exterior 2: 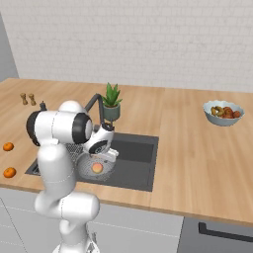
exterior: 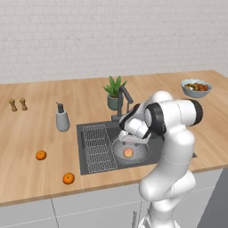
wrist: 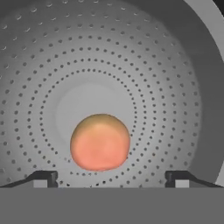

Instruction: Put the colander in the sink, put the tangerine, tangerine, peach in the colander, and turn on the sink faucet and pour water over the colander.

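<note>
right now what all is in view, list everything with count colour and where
colander: one, silver-grey, in the sink
peach: one, pinkish-orange, in the colander's bottom
tangerines: two, bright orange, on the counter left of the sink, one nearer, one farther back
sink: one, dark grey, set in the counter, wire rack on its left side
sink faucet: one, dark grey, behind the sink, no water seen
soap dispenser: one, grey, left of the sink
potted plant: one, green, by the faucet
fruit bowl: one, pale, far right of the counter
shakers: two, brown, far left
counter: one, light wood
gripper: one, dark tips, open above the peach
</note>
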